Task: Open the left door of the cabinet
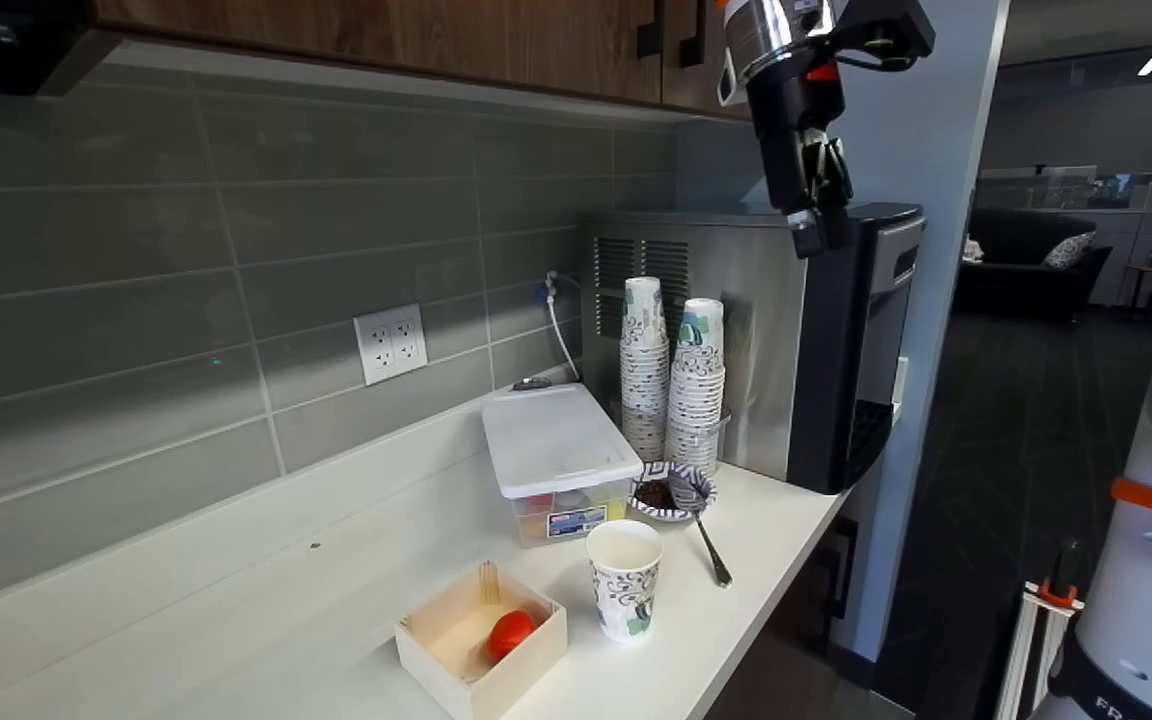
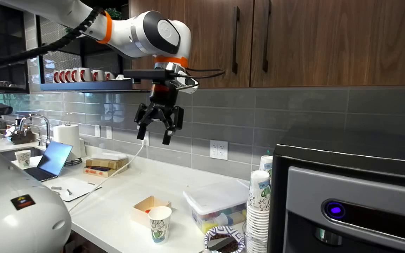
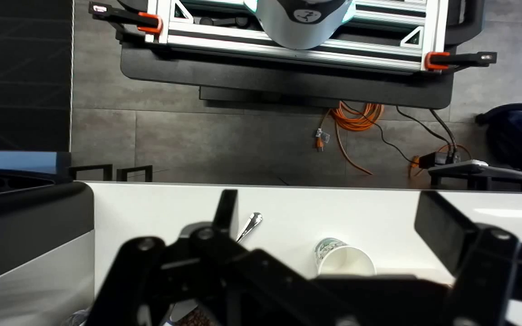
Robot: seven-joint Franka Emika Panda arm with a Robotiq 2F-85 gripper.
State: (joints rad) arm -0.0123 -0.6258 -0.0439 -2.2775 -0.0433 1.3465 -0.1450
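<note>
End effector (image 2: 154,136), jaws apart, above white counter (image 2: 118,202), grey tile wall (image 2: 223,117) behind, brown cabinet (image 2: 294,42) higher up.

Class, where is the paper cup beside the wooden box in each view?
In an exterior view: cup low, just right of centre.
In an exterior view: cup low, left of centre.
Wrist view: cup right of centre, lower half.
Shared landmark: appliance, right in exterior views, left in wrist view.

brown wood-grain wall cabinet (image 2: 294,44), left door (image 2: 213,42) closed.
</note>
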